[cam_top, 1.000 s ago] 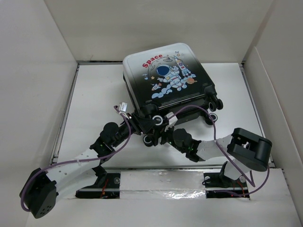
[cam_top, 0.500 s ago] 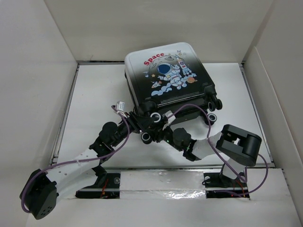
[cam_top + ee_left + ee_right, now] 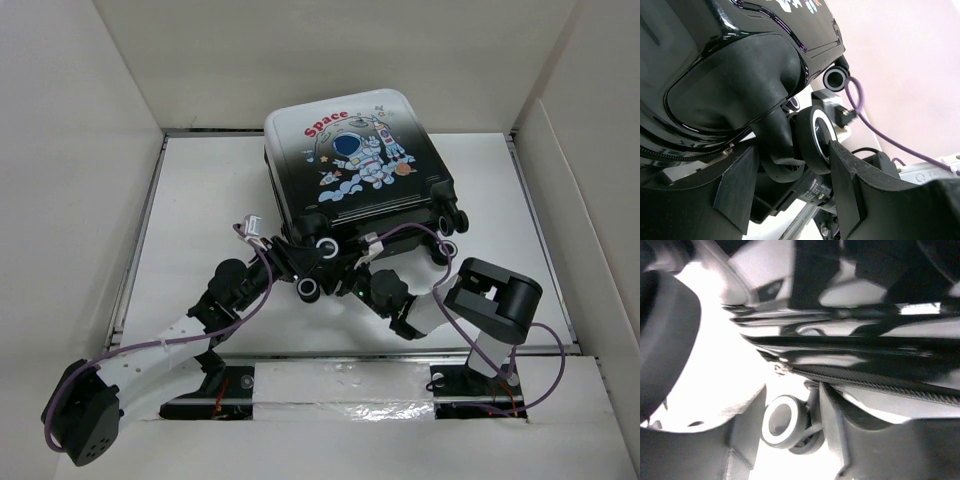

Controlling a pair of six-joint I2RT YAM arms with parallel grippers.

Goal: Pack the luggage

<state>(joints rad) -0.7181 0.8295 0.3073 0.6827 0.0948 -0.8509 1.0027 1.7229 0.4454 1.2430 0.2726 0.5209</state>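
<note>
Since a second ago the right arm [image 3: 495, 300] has folded in, its big elbow block now further left and nearer the luggage [image 3: 355, 160], which has itself shifted only slightly. From above, the one luggage lies closed, printed shell up, on the far middle of the white table [image 3: 200, 190], turned a little, with its wheeled end toward the two arms. Four wheels [image 3: 309, 290] show there: two at the near-left corner and two at the right corner. The left gripper [image 3: 305, 262] and right gripper [image 3: 358, 268] are both at that near edge, close together, by the left pair of wheels; from above I cannot tell how their jaws stand. In the left wrist view the two fingers [image 3: 735, 185] are spread wide, with one white-ringed wheel and its black fork between them, the wheel just beside the right-hand finger; I cannot tell whether they touch. The glossy black shell fills the upper left, a second wheel sits further off, and one purple cable [image 3: 900, 148] runs past it. In the blurred right wrist view the two fingers are spread too, and one pale-ringed wheel lies between them; the luggage's zipped edge runs across above, and a dark round shape at the left is too blurred to name
</note>
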